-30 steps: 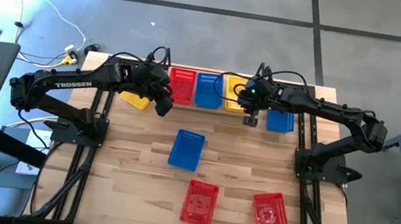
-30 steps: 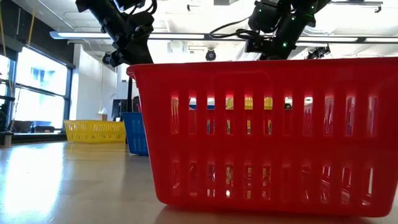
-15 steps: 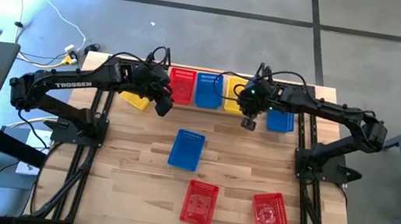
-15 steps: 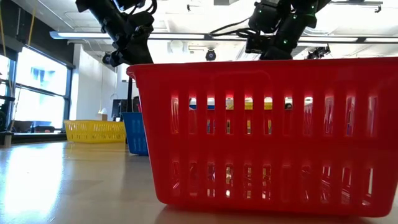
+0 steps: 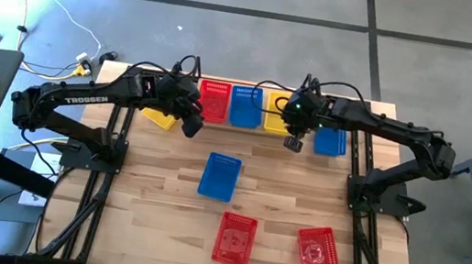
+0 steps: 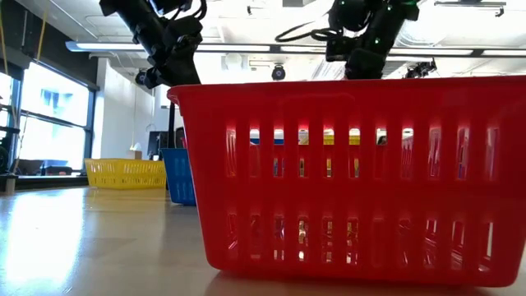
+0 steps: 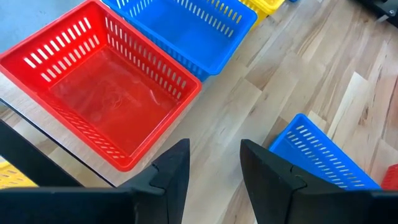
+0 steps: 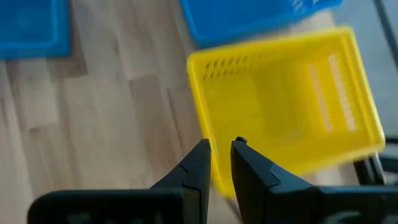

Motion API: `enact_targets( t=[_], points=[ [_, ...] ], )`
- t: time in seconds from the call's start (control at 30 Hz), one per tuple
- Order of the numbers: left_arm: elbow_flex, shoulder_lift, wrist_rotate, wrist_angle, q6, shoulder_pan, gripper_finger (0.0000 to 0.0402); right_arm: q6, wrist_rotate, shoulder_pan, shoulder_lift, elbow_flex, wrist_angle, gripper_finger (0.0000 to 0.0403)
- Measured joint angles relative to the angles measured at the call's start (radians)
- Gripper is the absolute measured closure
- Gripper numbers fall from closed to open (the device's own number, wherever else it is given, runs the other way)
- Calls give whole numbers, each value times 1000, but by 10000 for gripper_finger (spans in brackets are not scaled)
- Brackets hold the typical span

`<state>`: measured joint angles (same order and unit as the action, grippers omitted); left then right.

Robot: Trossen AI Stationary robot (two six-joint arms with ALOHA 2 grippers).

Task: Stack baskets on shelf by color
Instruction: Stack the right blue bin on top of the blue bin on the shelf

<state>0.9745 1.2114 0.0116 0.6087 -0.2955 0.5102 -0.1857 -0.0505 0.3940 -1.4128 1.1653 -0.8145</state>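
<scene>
On the shelf [image 5: 297, 92] along the far edge stand a red basket [image 5: 213, 101], a blue basket [image 5: 245, 106] and a yellow basket [image 5: 274, 111] side by side. On the table rest a yellow basket [image 5: 159, 118], a blue basket [image 5: 331, 143], another blue basket [image 5: 220, 176] and two red baskets [image 5: 235, 239] [image 5: 319, 254]. My left gripper [image 7: 214, 171] hovers open before the shelf's red basket [image 7: 102, 99]. My right gripper [image 8: 219, 163], open by a narrow gap, stands over the near wall of the shelf's yellow basket [image 8: 286, 112], holding nothing.
A near red basket [image 6: 353, 173] fills most of the low view. Bare wood lies in the table's middle between the central blue basket and the shelf. Both arms reach in from the table's left and right sides toward the far edge.
My right gripper has risen a little above the shelf's yellow basket. The baskets have stayed where they were.
</scene>
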Motion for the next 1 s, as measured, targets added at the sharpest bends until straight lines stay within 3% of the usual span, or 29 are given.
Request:
enact_targets(
  t=[0.27,0.57,0.83,1.0],
  points=[
    [0,0,-24,-14,3,0,271,21,-10,-70,54,32,-96,354],
    [0,0,-24,-16,12,0,271,111,-145,-58,202,32,-135,354],
    [0,0,-24,-23,12,0,271,221,-280,72,286,32,-189,354],
    [0,0,-24,-23,12,0,271,304,-276,224,293,31,-227,354]
  ],
)
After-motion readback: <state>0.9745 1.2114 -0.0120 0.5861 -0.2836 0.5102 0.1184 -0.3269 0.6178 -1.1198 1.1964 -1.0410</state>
